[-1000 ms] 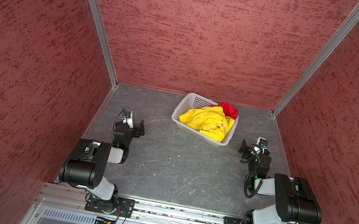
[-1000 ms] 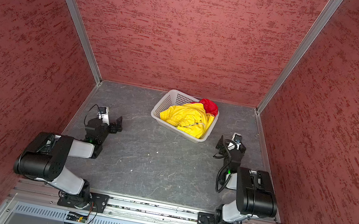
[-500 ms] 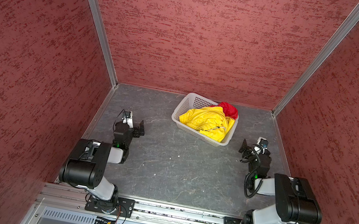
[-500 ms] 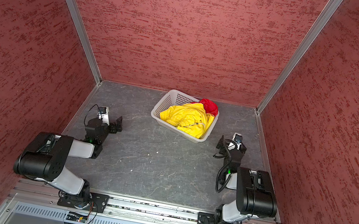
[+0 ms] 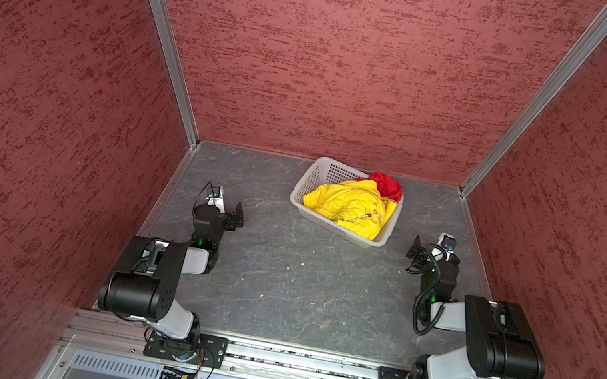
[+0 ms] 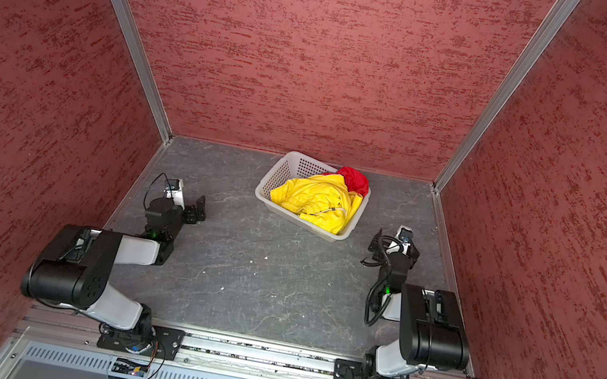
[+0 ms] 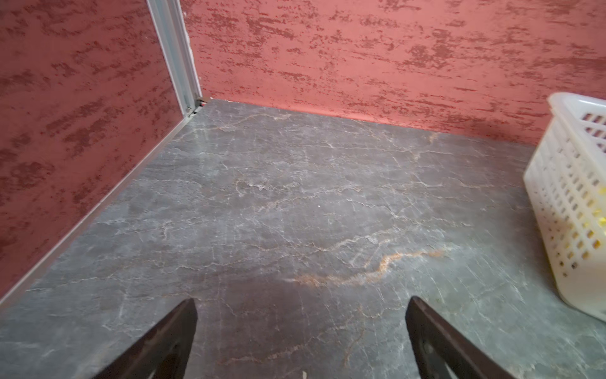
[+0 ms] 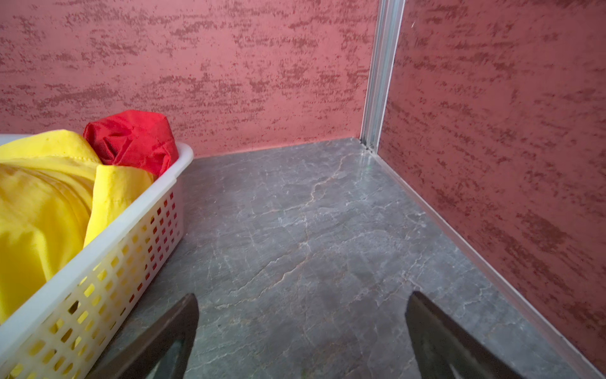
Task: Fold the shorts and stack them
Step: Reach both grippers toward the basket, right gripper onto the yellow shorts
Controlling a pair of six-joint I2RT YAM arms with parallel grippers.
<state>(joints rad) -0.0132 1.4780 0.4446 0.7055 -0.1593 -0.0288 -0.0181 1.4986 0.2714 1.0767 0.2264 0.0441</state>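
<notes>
1. Nothing of the task looks done yet; both pairs of shorts lie crumpled in the basket (image 5: 333, 227), none spread, folded or stacked. What is left, as I judge it: lift each pair out, lay it flat, fold it, then set one on the other.
2. The basket is white plastic with small holes in its walls; it stands on the grey desk (image 5: 298, 282).
3. The yellow shorts (image 5: 345, 204) fill most of the basket, bunched up, with a thin cord showing near the basket's front wall. The red shorts (image 5: 389, 184) are balled in the basket's far corner on the right arm's side, rising above the rim, partly behind the yellow ones.
4. The desk in front of the basket shows only a few pale specks; it seems a fair place for folding.
5. The left tool (image 7: 301, 303) has its jaws wide apart and holds nothing; it hangs low over the desk, well apart from the basket's left wall.
6. The right tool (image 8: 301, 300) is also wide and empty; it sits near the basket's right wall.
7. The yellow pair lies on top, so it probably comes out first; pulling it may drag the red pair or shift the light basket.
</notes>
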